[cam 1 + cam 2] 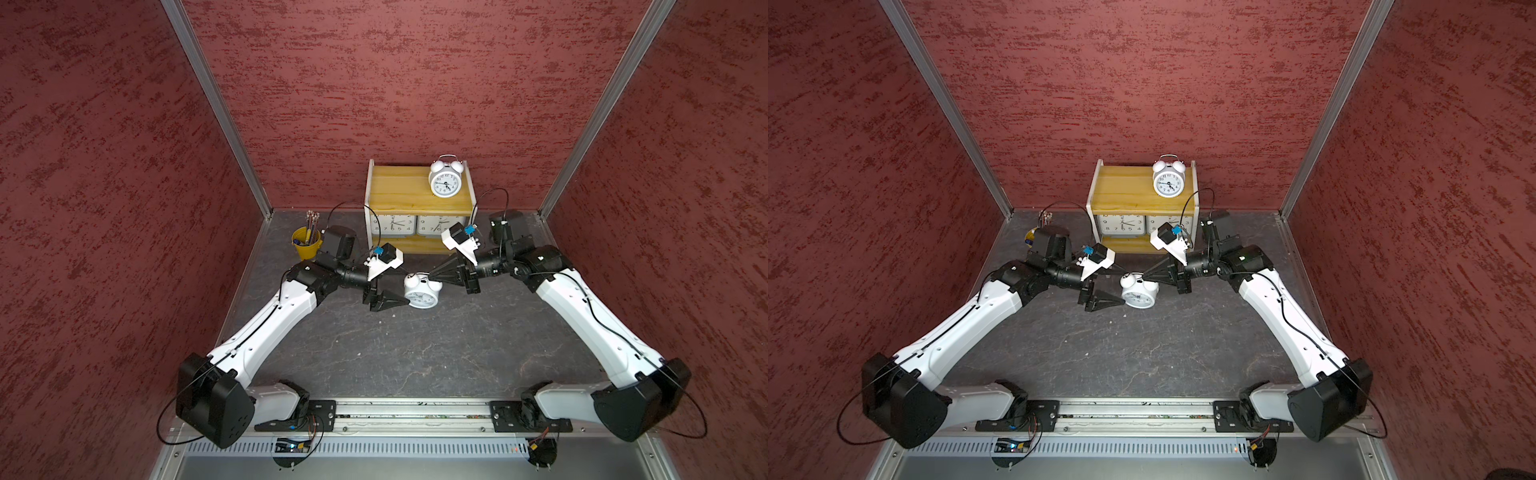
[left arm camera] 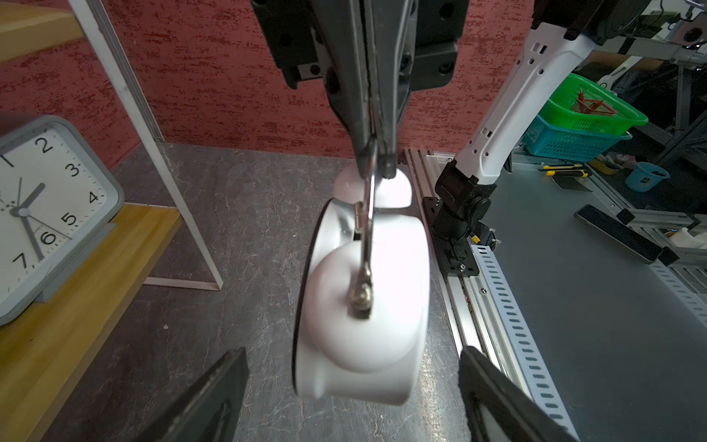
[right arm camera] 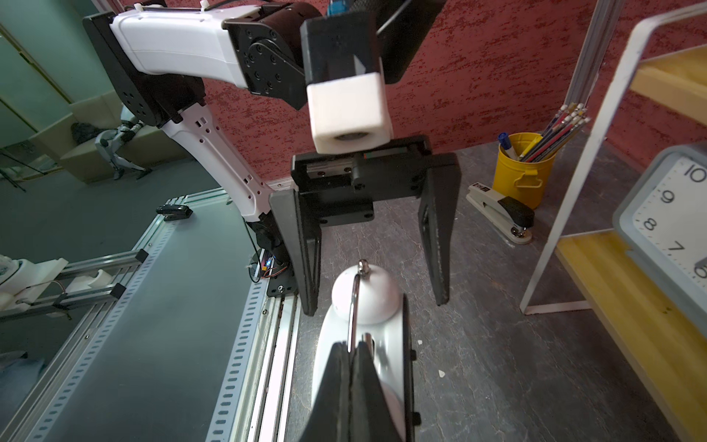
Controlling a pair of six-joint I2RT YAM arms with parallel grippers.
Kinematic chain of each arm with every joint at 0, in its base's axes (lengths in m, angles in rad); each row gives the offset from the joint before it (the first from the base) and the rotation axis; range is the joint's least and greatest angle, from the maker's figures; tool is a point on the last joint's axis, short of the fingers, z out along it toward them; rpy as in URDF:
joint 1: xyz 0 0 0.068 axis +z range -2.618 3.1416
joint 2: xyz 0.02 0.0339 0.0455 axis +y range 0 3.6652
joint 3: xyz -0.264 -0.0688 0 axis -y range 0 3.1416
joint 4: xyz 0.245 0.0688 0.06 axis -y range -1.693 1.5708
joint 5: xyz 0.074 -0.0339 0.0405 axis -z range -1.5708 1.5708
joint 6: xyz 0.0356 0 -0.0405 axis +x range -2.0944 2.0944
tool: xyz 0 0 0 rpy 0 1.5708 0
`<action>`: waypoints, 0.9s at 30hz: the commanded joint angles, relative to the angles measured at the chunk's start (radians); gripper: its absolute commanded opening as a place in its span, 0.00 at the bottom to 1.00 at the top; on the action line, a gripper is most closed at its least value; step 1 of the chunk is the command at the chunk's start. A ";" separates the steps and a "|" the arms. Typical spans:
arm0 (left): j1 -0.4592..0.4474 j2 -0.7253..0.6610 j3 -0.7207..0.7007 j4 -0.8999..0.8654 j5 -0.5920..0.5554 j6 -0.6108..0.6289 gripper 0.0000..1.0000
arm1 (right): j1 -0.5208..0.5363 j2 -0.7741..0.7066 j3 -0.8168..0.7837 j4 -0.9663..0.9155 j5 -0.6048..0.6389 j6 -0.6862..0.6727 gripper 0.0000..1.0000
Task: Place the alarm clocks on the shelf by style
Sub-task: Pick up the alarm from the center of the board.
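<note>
- Above the dark bench (image 1: 415, 353): loose twin-bell clock (image 1: 422, 291) before the shelf (image 1: 415, 187), its twin (image 1: 445, 183) on top.
- Right arm's fingers (image 3: 336, 382) pinch its handle (image 3: 352, 302), holding it in the air.
- Left arm's fingers (image 3: 440, 237) stand apart, flanking it.

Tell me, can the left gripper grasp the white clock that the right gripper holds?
Probably yes. The left gripper is open, with its fingers on either side of the white clock. The right gripper is shut only on the handle, so the body is free.

Red stippled walls (image 1: 415, 83) are enclosing the dark veined desk (image 1: 415, 353) on three sides, aluminium posts (image 1: 216, 104) lining the back corners.
</note>
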 commanded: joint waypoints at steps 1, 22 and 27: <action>-0.011 0.009 0.006 0.003 0.031 0.031 0.88 | -0.002 -0.001 0.042 0.005 -0.051 -0.015 0.01; -0.019 0.041 0.029 0.006 0.033 0.020 0.36 | -0.001 -0.006 0.023 0.048 -0.001 0.020 0.12; -0.014 0.025 0.030 0.051 -0.001 -0.036 0.27 | -0.004 -0.039 -0.035 0.151 0.079 0.083 0.36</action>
